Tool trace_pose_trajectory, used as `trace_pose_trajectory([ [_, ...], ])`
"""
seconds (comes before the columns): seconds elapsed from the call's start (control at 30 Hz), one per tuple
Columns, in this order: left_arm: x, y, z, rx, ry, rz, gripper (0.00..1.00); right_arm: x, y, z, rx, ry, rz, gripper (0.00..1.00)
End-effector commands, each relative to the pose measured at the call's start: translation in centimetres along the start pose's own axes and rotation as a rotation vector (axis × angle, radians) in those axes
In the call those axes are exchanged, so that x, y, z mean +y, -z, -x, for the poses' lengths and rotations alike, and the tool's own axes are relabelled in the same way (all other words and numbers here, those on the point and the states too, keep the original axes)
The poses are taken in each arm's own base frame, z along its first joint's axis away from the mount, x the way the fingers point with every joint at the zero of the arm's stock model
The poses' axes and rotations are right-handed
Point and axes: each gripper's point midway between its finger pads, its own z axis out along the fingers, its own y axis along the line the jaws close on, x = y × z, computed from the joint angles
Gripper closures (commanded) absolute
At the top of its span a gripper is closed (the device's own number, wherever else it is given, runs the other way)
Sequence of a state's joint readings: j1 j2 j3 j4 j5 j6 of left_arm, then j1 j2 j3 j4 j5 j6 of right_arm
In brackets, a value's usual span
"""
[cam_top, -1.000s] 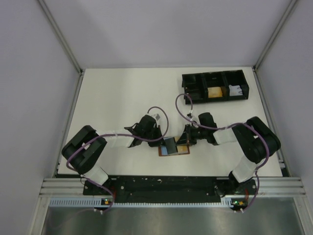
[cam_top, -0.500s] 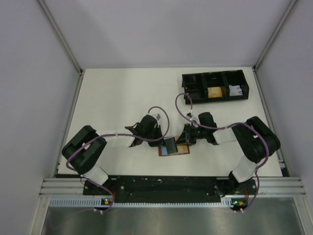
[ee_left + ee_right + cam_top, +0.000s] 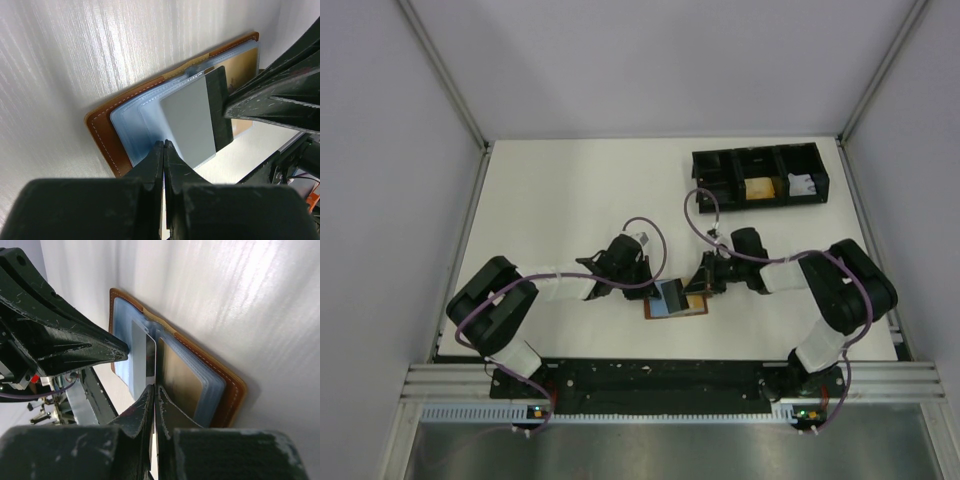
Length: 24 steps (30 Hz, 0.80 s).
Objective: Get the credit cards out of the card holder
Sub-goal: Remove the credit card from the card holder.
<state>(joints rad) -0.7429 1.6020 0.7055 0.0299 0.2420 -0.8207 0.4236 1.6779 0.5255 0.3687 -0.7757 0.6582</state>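
Right claw (image 3: 154, 386) nudged slightly rightward since a second ago, closed on the grey card (image 3: 190, 122) edge-on, left claw (image 3: 164, 143) closed by the clear sleeves (image 3: 131, 131), card holder (image 3: 692, 304) open on the surface (image 3: 560, 190) near the front edge, black tray (image 3: 757, 175) far back only in the overhead.

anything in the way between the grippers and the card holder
Nothing visible. Both grippers are at the open card holder: the left gripper is shut at the edge of its clear sleeves, and the right gripper is shut on the edge of a grey card sticking out of a sleeve.
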Motion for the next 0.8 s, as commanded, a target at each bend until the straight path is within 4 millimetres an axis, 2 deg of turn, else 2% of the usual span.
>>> trace_pose_trajectory([
  [0.0, 4.8, -0.1, -1.9, 0.05, -0.002, 0.194, 1.0, -0.3, 1.3, 1.3, -0.041, 0.066, -0.034, 1.0],
  [0.17, 4.7, -0.1, -1.8, 0.048, -0.006, 0.191, 1.0, 0.1, 1.1, 1.4, -0.037, 0.062, -0.009, 1.0],
  [0.33, 4.4, -0.1, -1.7, 0.046, -0.008, 0.18, 1.0, 1.0, 0.6, 1.4, -0.02, 0.059, 0.04, 0.8],
  [0.47, 4.2, -0.1, -1.6, 0.041, -0.006, 0.171, 1.0, 1.1, -0.1, 1.5, -0.013, 0.057, 0.048, 0.77],
  [0.6, 4.2, -0.1, -1.6, 0.039, -0.008, 0.169, 1.0, 1.0, -0.5, 1.5, -0.004, 0.049, 0.057, 0.79],
  [0.77, 4.3, 0.0, -1.6, 0.034, -0.006, 0.17, 1.0, 0.9, -0.3, 1.6, -0.005, 0.058, 0.046, 1.0],
])
